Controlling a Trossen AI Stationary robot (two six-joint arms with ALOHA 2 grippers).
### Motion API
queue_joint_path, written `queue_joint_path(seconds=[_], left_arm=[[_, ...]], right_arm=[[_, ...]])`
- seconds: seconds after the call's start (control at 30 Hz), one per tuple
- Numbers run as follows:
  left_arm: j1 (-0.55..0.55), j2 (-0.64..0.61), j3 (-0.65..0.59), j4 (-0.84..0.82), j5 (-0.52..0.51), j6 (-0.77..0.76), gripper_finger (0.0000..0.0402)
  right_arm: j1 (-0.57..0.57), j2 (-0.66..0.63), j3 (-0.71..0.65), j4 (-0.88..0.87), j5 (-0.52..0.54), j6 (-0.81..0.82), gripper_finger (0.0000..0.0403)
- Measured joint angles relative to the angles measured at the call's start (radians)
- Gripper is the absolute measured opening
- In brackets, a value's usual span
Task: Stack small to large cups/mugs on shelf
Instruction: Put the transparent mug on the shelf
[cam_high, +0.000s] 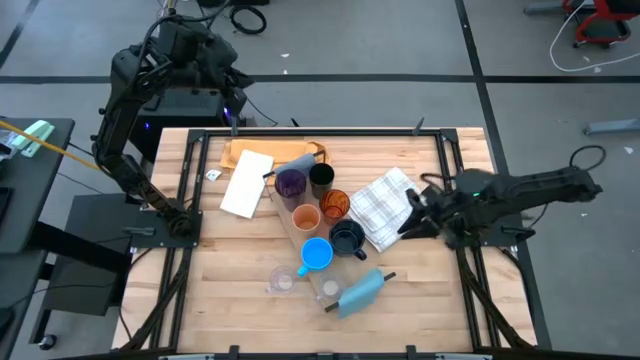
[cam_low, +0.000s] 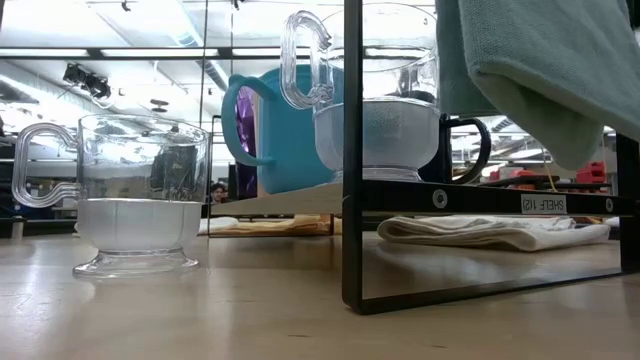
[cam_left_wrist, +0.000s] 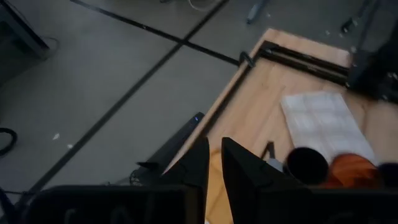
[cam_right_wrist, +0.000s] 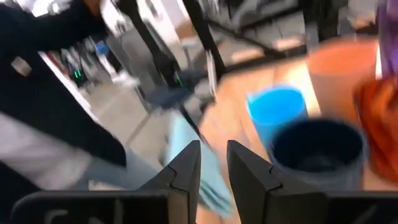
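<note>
Near edge: you have one small clear glass (cam_high: 283, 281) on the bare table (cam_high: 230, 310), just left of the shelf's near end; a second clear glass (cam_high: 329, 289) sits on the shelf (cam_high: 290, 225).
Shelf, near to far: bright blue mug (cam_high: 316, 254), dark navy mug (cam_high: 348, 238), two orange cups (cam_high: 306, 217) and (cam_high: 335, 204), purple tumbler (cam_high: 290, 183), black cup (cam_high: 321, 178).
Right gripper (cam_high: 408, 222): high over the white checked cloth (cam_high: 383, 205), just right of the navy mug; fingers nearly together, holding nothing.
Left gripper (cam_left_wrist: 214, 163): far left, off the table's corner; narrow gap, empty.
Step in hand (judged): order the row by size. Spread the right claw before approaching, take the stray glass by its rim, keep clear of the neighbouring cups.
Surface: pale wood planks, black frame rails; an orange-brown cloth (cam_high: 250, 152) far left.
Room: grey floor with dark lines, cables.
</note>
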Motion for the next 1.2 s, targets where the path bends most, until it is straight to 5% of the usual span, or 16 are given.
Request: queue_joint_path(seconds=[0.23, 0.47, 0.6, 1.2], left_arm=[[-0.122, 0.0, 0.0, -0.159, -0.002, -0.069, 0.0054], [-0.384, -0.001, -0.01, -0.213, -0.16, -0.396, 0.0053], [-0.579, -0.003, -0.086, -0.215, -0.268, -0.601, 0.0045], [-1.248, -0.002, -0.594, -0.099, -0.304, -1.438, 0.006]], right_arm=[[0.172, 0.024, 0.332, -0.262, 0.275, 0.037, 0.0078], [0.277, 0.092, 0.537, -0.444, 0.481, 0.006, 0.0077], [0.293, 0.125, 0.58, -0.476, 0.514, -0.017, 0.0076], [0.292, 0.146, 0.582, -0.596, 0.516, -0.002, 0.0074]])
